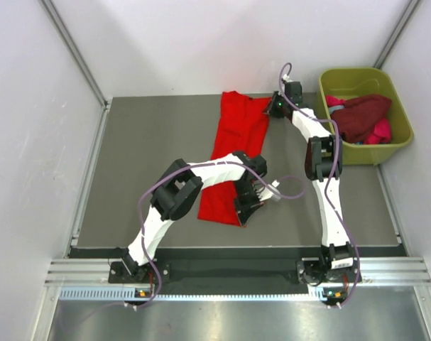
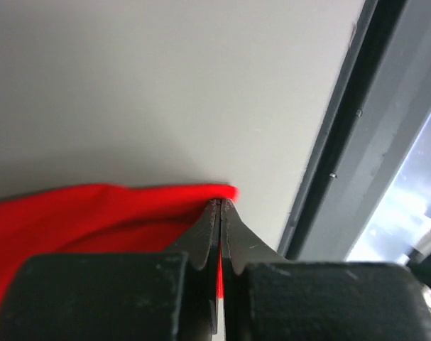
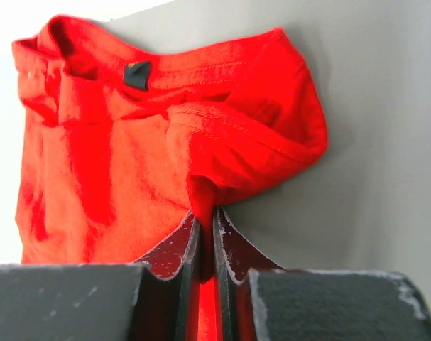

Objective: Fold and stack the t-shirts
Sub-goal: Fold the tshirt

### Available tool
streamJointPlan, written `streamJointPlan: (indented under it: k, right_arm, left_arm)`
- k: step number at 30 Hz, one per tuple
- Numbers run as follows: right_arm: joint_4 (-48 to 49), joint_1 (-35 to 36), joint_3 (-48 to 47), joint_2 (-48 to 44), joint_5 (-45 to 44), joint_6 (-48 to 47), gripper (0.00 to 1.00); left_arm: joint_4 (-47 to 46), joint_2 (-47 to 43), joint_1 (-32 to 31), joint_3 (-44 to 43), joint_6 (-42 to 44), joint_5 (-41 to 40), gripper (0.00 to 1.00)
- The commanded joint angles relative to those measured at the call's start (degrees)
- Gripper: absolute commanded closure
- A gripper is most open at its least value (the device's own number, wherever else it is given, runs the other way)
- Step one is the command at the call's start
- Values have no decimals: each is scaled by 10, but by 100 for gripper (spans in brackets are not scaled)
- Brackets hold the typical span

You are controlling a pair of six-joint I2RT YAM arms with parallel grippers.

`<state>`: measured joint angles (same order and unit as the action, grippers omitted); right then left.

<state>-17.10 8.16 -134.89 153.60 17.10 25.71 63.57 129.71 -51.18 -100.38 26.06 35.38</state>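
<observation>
Red t-shirt [image 1: 238,138] lying lengthwise on the grey counter [image 1: 151,163], left gripper [image 2: 220,206] pinching its near corner, jaws pressed tight together on the cloth, right gripper [image 3: 204,217] nipping a bunched fold at its far end, likewise clamped.

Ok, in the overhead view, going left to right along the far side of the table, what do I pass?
red t-shirt → right gripper pinching its edge → olive-green tub holding a maroon t-shirt

left arm [image 1: 150,231], right arm [image 1: 330,206]: white links, black joints, purple cables [image 1: 295,195]. green light [image 1: 276,108] at right arm's 12 o'clock end. left gripper [image 2: 221,204], right gripper [image 3: 206,213]: matte black, scuffed.
</observation>
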Motion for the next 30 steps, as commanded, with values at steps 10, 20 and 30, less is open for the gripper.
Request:
streamJointPlan:
  k: [10, 20, 30]
  right_arm:
    - [88, 13, -66, 45, -5, 39, 89]
    - [51, 9, 1, -56, 8, -55, 13]
    - [-40, -33, 310, -325, 83, 17, 12]
  left_arm:
    - [-45, -21, -18, 8, -40, 28, 100]
    - [-104, -112, -22, -58, -19, -87, 55]
    - [-107, -235, 119, -15, -128, -189, 42]
